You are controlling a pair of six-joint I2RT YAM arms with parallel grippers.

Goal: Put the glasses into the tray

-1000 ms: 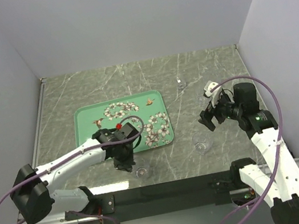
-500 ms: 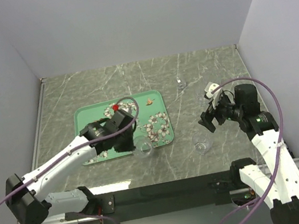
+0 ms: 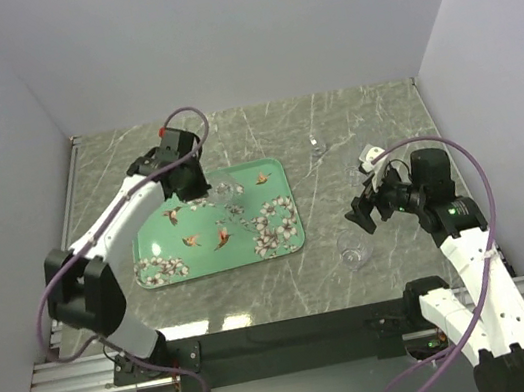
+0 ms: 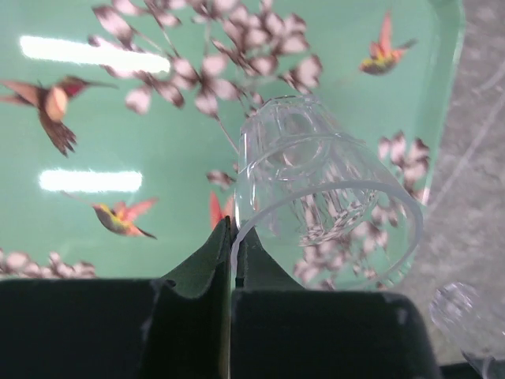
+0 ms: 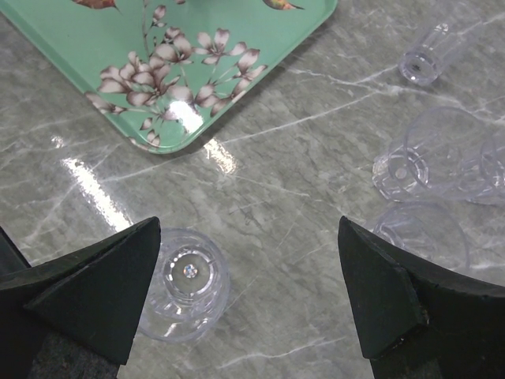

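As left fingers (image 4: 201, 264) pinch a glass (image 4: 316, 181) over the tray (image 4: 181, 150), right fingers (image 5: 95, 292) gape above grey marbled tabletop (image 5: 300, 181).

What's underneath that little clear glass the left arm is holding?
Under the small clear glass lies the mint-green rectangular tray, its white blossoms showing through the glass. The black left gripper, pinching the rim, hides what lies beneath it.
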